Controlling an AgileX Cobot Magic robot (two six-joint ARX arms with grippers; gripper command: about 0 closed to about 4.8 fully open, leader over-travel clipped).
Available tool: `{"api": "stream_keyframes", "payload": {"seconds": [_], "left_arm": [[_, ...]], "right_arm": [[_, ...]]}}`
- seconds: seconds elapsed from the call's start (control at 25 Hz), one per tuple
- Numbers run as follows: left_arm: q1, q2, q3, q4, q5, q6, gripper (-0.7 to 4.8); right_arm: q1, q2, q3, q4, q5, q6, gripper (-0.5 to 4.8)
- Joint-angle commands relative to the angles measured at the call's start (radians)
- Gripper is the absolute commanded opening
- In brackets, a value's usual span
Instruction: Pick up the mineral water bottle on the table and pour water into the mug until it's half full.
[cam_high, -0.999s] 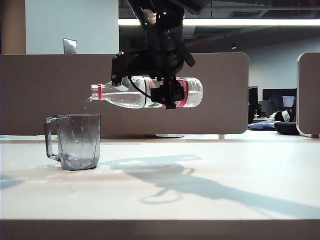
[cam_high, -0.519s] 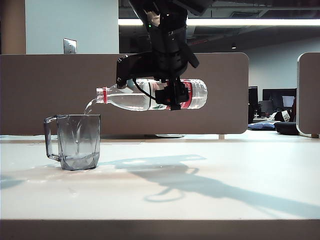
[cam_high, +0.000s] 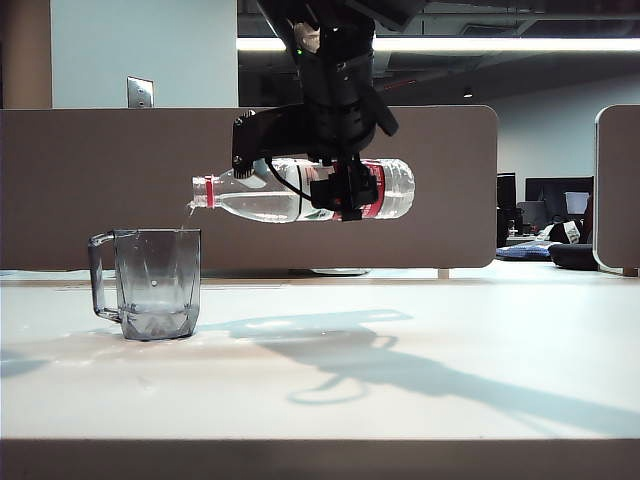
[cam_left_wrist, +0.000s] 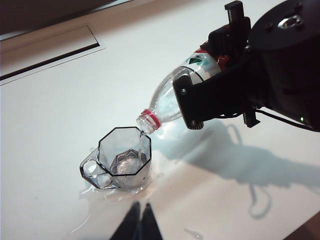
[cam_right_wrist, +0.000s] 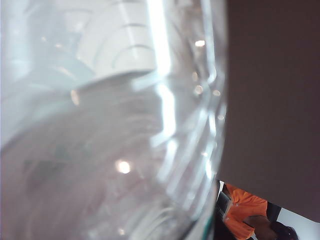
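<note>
The mineral water bottle (cam_high: 270, 197) lies nearly level in the air, with my right gripper (cam_high: 340, 192) shut on its labelled middle. Its red-ringed mouth (cam_left_wrist: 147, 121) hangs just above the rim of the mug (cam_high: 150, 283), and only a drip falls from it. The smoky faceted mug (cam_left_wrist: 122, 162) stands on the table (cam_high: 450, 330) with a little water at its bottom. In the right wrist view the clear bottle (cam_right_wrist: 100, 125) fills the left two-thirds and hides the fingers. My left gripper (cam_left_wrist: 140, 220) hovers shut and empty a short way from the mug.
Spilled water (cam_left_wrist: 100, 200) spreads over the table around the mug's base. A brown partition panel (cam_high: 450, 180) runs behind the table. A long recessed slot (cam_left_wrist: 50, 55) lies in the tabletop beyond the mug. The table's front edge (cam_high: 320, 440) is near the exterior camera.
The bottle shifted slightly right with my right gripper. A stream ran into the mug half a second ago and has now thinned to a drip. The mug has not moved.
</note>
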Motion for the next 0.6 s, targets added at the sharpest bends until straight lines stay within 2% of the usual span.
{"api": "stream_keyframes", "payload": {"seconds": [0.04,0.6], "left_arm": [[-0.002,-0.003,0.003,0.012,0.005,-0.003,-0.05],[-0.002,-0.003,0.003,0.012,0.005,-0.003,-0.05]], "right_arm": [[0.003,-0.01,0.011,0.019,0.013,0.004,3.04],[0.01,-0.01,0.011,0.008,0.022,0.003,3.04]]}}
